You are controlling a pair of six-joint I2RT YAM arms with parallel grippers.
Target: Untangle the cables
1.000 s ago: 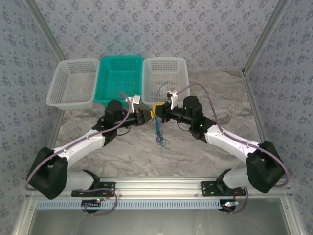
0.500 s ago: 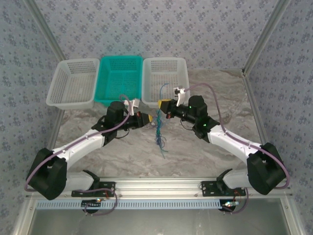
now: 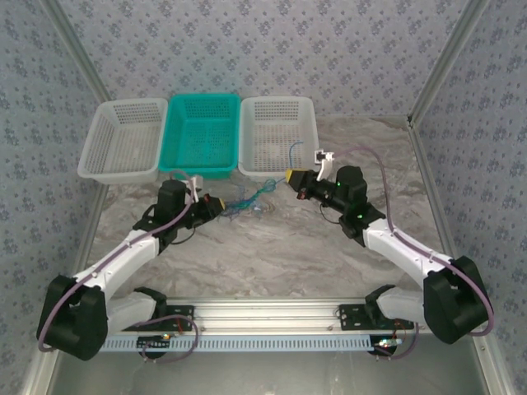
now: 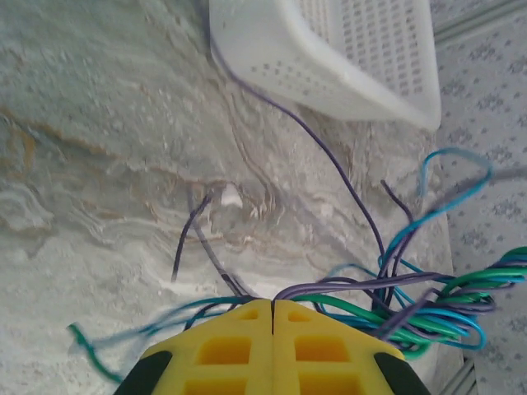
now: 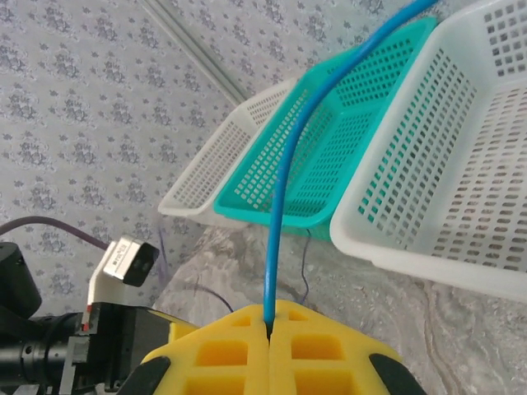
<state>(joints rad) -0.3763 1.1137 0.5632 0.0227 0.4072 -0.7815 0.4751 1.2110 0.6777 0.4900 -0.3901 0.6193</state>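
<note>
Left gripper point(image 4: 272, 317) pinches the tangled cables point(image 4: 436, 321), likely limp and slippery, while right gripper point(image 5: 269, 325) nips one blue wire point(image 5: 277, 206), best pulled singly.

I work in a robot test cell, a lab set-up and no kind of home. My left arm point(image 3: 123, 255) and right arm point(image 3: 403, 249) are bolted to an aluminium rail point(image 3: 263, 314) at the near edge of a bench point(image 3: 272, 255) with a marble-patterned top. Aluminium posts point(image 3: 439, 70) frame the space. The walls point(image 3: 272, 49) are flat panels in a repeating grey flower print, like a backdrop. Three plastic mesh baskets, white point(image 3: 123, 140), teal point(image 3: 204, 132) and white point(image 3: 278, 136), stand in a tidy row at the far side.
</note>
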